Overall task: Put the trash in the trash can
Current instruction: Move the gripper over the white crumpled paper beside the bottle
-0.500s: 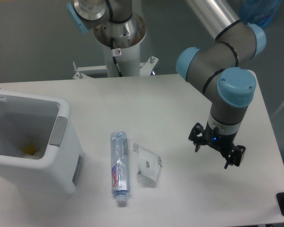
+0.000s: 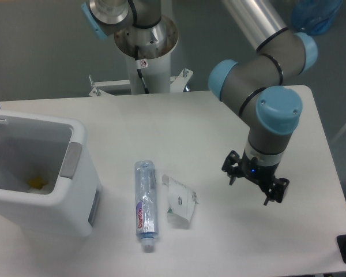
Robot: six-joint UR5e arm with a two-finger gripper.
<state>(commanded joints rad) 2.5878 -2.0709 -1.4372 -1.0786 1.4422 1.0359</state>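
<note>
Right now we have our gripper hanging over the tabletop with its two fingers spread apart and nothing between them. Both pieces of trash lie to the image-left of it, on the bare surface. The crumpled white wrapper is the nearer one, with a clear gap between it and our fingers; the crushed bottle lies just beyond it, the two close together but seemingly not touching. The bottle's long axis runs roughly from the far side of the table toward the camera, white cap at the near end, so we judge a grasp across its narrow width would suit it. The trash can stands farther left again, near the bottle, open at the top.
</note>
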